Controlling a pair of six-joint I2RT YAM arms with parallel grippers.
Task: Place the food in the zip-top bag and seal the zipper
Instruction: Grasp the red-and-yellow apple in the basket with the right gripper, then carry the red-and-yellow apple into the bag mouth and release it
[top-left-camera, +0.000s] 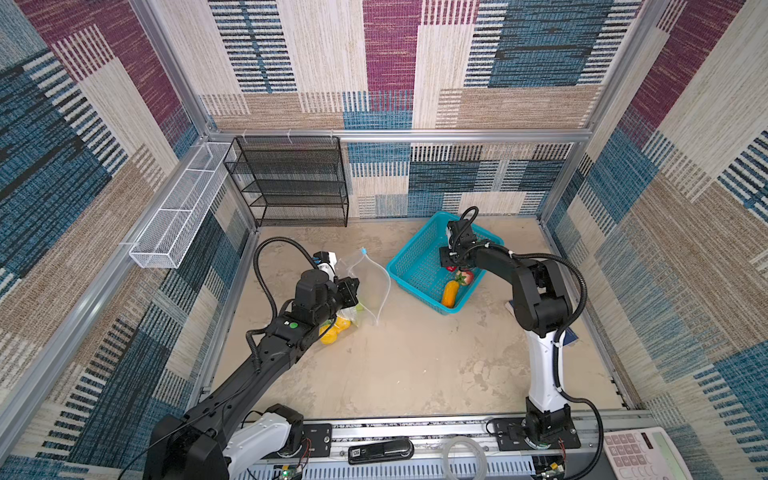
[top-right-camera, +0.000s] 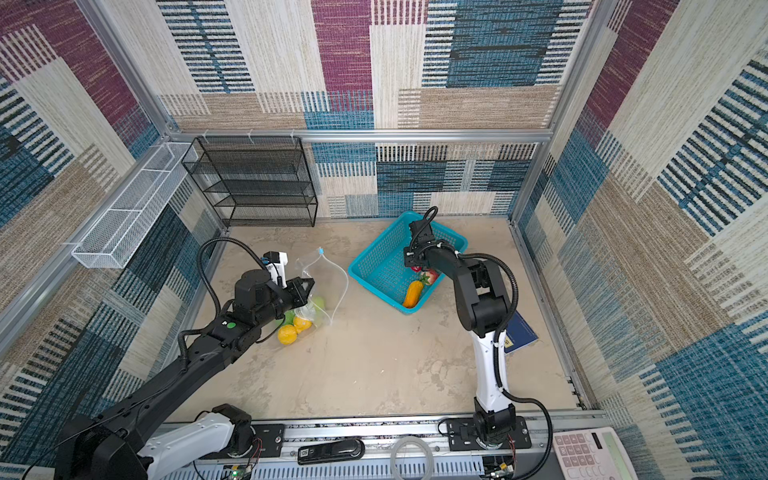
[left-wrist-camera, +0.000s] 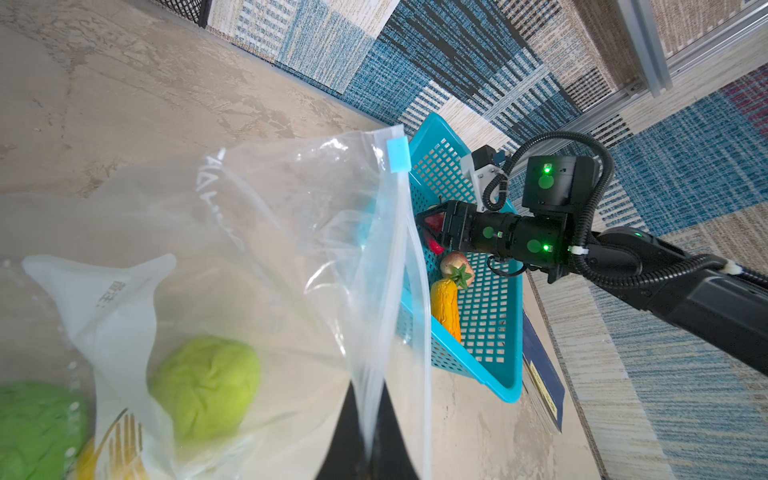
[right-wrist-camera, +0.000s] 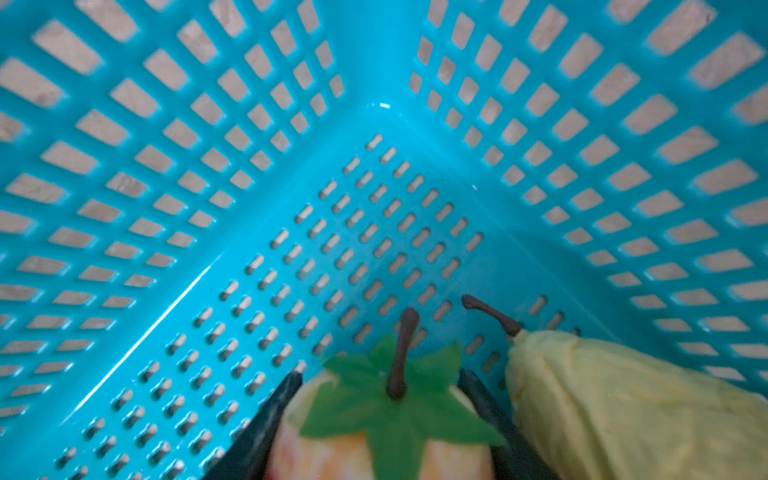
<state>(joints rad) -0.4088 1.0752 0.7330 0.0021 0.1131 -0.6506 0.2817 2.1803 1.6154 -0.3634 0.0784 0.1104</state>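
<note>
The clear zip-top bag (top-left-camera: 368, 286) (left-wrist-camera: 291, 216) lies left of centre, its mouth gaping. My left gripper (left-wrist-camera: 368, 390) (top-right-camera: 305, 286) is shut on the bag's rim film. The zipper's light-blue slider (left-wrist-camera: 398, 154) (top-right-camera: 321, 251) sits at the far end. Green (left-wrist-camera: 208, 386) and yellow (top-right-camera: 287, 333) food lies inside the bag. My right gripper (right-wrist-camera: 380, 376) (top-left-camera: 451, 266) is down in the turquoise basket (top-left-camera: 415, 253). Its fingers press both sides of a red-and-peach fruit (right-wrist-camera: 332, 453) with green leaves. Beside it lie a pale yellow fruit (right-wrist-camera: 623, 399) and an orange corn cob (top-left-camera: 449, 293).
A black wire shelf (top-left-camera: 291, 183) and a white mesh tray (top-left-camera: 178, 208) stand at the back left. A blue book (top-right-camera: 519, 332) lies behind the right arm by the right wall. A calculator (top-left-camera: 644, 453) sits at the front right.
</note>
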